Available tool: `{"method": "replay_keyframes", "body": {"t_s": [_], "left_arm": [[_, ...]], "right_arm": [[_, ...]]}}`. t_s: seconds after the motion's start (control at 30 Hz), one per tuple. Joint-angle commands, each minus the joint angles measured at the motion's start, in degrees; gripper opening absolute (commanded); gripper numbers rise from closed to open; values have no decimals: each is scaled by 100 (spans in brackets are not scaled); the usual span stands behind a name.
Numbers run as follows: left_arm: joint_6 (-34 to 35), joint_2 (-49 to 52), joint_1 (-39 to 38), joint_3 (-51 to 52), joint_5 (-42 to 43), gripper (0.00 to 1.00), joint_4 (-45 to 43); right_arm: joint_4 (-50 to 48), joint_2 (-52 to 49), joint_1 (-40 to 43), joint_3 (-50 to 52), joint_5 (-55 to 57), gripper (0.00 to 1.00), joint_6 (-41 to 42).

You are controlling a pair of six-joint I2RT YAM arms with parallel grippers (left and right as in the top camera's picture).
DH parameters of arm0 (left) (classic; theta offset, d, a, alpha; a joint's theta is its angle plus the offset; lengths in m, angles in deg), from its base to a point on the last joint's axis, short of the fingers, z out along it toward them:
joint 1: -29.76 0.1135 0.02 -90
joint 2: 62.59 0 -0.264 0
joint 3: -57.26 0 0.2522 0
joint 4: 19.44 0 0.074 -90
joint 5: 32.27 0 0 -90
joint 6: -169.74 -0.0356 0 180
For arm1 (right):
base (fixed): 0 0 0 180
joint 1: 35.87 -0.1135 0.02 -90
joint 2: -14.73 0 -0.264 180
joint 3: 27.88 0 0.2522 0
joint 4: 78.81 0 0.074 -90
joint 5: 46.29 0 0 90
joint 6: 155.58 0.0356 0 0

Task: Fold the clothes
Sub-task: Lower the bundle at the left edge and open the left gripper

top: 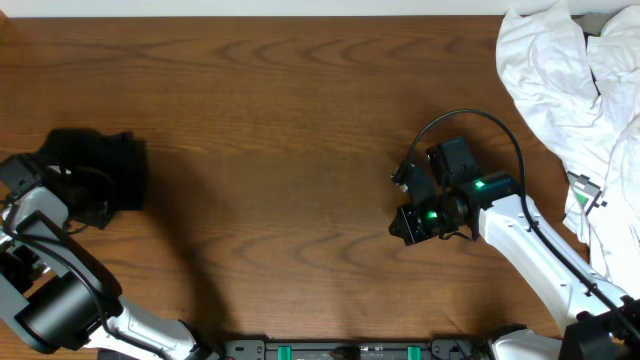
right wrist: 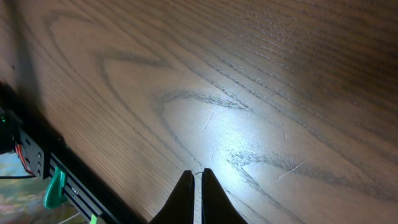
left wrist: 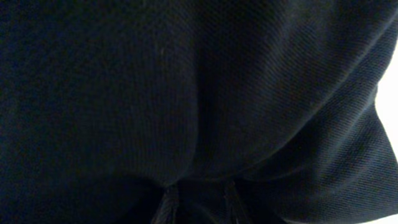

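1. Overhead: black garment [top: 95, 165] lies bunched at the 9 o'clock edge of the table [top: 300, 120], pinched by the left gripper [left wrist: 199, 202].
2. White clothes [top: 560, 90] are heaped at 2 o'clock.
3. Right gripper [right wrist: 196, 174], fingertips pressed together, hangs over bare wood between the two.

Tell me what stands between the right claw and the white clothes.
Nothing visible does. Only table surface shows between the right claw and the white clothes heaped at the far right corner. The claw is shut on nothing.

Looks like a robotics lab bench. A cabled robot arm [top: 535, 245] stands at a wood-grain table [top: 300, 120], with a black rail [top: 330, 351] along the table's edge.
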Motion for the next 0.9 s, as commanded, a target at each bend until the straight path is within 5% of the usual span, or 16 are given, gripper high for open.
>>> {"method": "replay_keyframes", "body": {"t_s": [0.0, 0.33, 0.6, 0.73, 0.87], "left_arm": [[-76, 461, 129, 210, -1672, 29, -50], [-122, 24, 101, 197, 33, 32, -105], [-645, -1718, -656, 197, 227, 61, 48], [-1408, -2518, -1637, 197, 79, 80, 284], [-2098, -3025, -2802, 197, -730, 83, 682]], "right_arm": [[-42, -7, 13, 24, -4, 6, 79], [-55, -7, 13, 24, -4, 6, 79], [-560, -7, 13, 24, 2, 16, 81], [-1231, -7, 15, 24, 354, 36, 81], [-1768, -4, 20, 22, 774, 63, 72]]}}
